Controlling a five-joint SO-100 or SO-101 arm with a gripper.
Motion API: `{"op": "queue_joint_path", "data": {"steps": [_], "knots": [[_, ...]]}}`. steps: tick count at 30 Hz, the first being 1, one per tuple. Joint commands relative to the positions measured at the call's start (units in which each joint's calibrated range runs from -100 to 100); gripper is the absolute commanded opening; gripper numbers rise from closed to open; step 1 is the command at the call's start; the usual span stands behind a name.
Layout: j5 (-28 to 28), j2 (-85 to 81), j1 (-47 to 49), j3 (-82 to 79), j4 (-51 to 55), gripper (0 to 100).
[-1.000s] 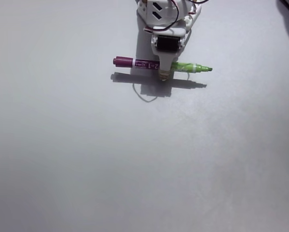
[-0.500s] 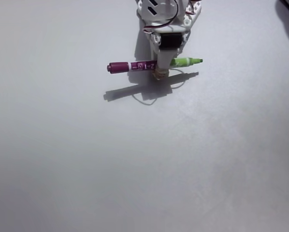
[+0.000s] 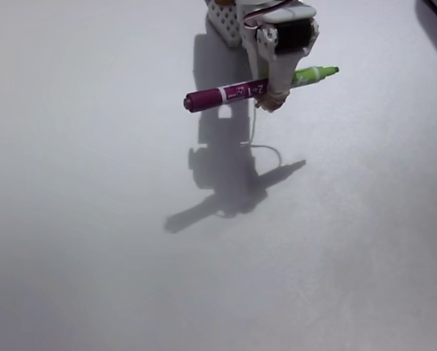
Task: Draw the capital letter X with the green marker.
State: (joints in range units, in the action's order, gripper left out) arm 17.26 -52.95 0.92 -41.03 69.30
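Fixed view: gripper fingers are clamping the green marker at mid-barrel, holding it tilted w/ green tip upper right, above the counter.

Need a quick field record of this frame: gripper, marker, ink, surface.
gripper: shut on the green marker near its middle, top of the fixed view
green marker: roughly horizontal, green tip at right and slightly higher, maroon end at left
marker height: lifted off the surface; its shadow falls well below it in the picture
ink: thin curved line under the gripper; no finished X readable
surface: plain white sheet
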Motion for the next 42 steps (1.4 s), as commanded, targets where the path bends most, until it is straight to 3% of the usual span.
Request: {"op": "queue_joint_path", "data": {"steps": [1, 6, 17, 24, 27, 30, 33, 36, 42], "knots": [[3.91, 9.59, -2.59, 20.24, 1.12, 1], [7.47, 13.82, -4.97, 23.83, -5.75, 1], [13.68, 30.33, -13.06, 18.18, -48.82, 1], [20.46, 45.41, -20.58, 5.15, -88.22, 1], [25.10, 56.90, -23.72, 2.55, -113.39, 1], [27.01, 62.40, -25.25, 1.38, -121.16, 1], [31.26, 70.86, -26.96, 4.53, -135.54, 1], [33.99, 75.73, -29.53, 5.60, -140.53, 1], [34.33, 81.71, -35.43, 6.05, -138.32, 1]]}}
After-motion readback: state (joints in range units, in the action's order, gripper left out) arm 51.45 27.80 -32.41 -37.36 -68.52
